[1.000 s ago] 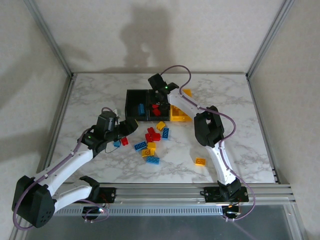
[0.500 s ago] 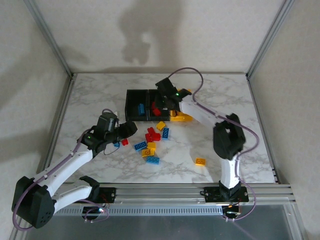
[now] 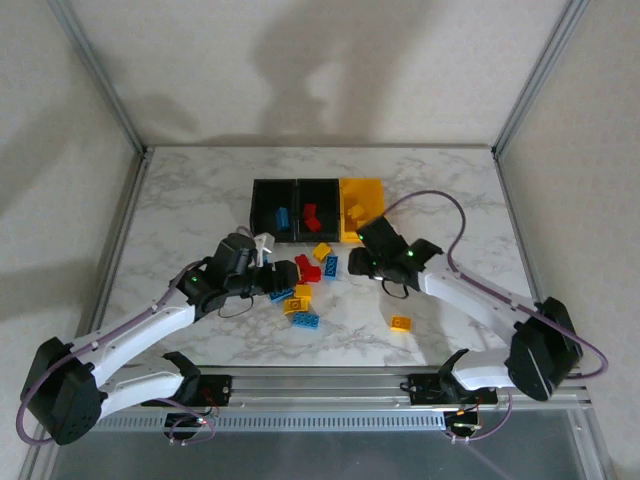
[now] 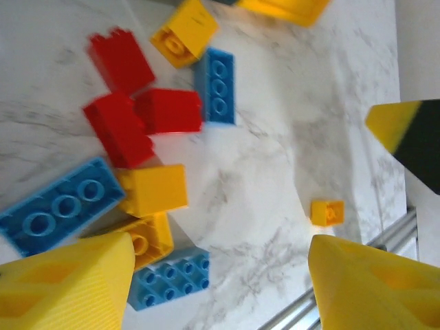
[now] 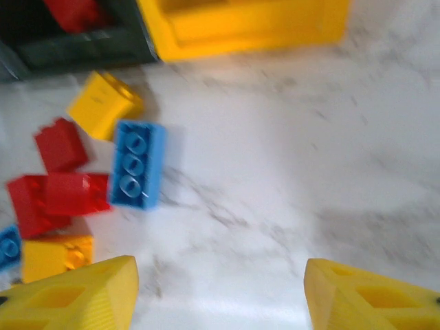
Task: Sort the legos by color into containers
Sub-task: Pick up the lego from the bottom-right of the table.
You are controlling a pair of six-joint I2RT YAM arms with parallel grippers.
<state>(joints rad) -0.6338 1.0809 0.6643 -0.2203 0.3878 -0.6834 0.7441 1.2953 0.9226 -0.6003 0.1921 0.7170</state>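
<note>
Legos (image 3: 305, 280) lie mostly in a loose heap on the marble table (image 3: 190, 190), just in front of the containers (image 3: 300, 183), which sit in a row toward the far side. From the top camera I see a blue brick (image 3: 283, 217) in the left black bin (image 3: 264, 200), two red bricks (image 3: 312, 215) in the middle black bin (image 3: 326, 193) and yellow pieces (image 3: 355, 208) in the yellow bin (image 3: 372, 190). One stray yellow brick (image 3: 400, 322) sits well apart from the heap, toward the near right. My left gripper (image 3: 285, 275) is well above the heap's left edge, and my right gripper (image 3: 355, 262) is near its right edge, just in front of the yellow bin. On the left wrist camera, the yellow fingers (image 4: 69, 282) stand apart with nothing between them, above red (image 4: 117, 127), blue (image 4: 218, 86) and yellow (image 4: 152, 189) pieces crowded together. A long blue plate (image 4: 58, 213) lies beside the nearer finger. On the right wrist camera, its fingers (image 5: 75, 295) are likewise spread and empty over bare marble. A blue three-stud brick (image 5: 136, 173) lies beside two red ones (image 5: 58, 196), and a tilted yellow block (image 5: 103, 103) lies just in front of the bins.
</note>
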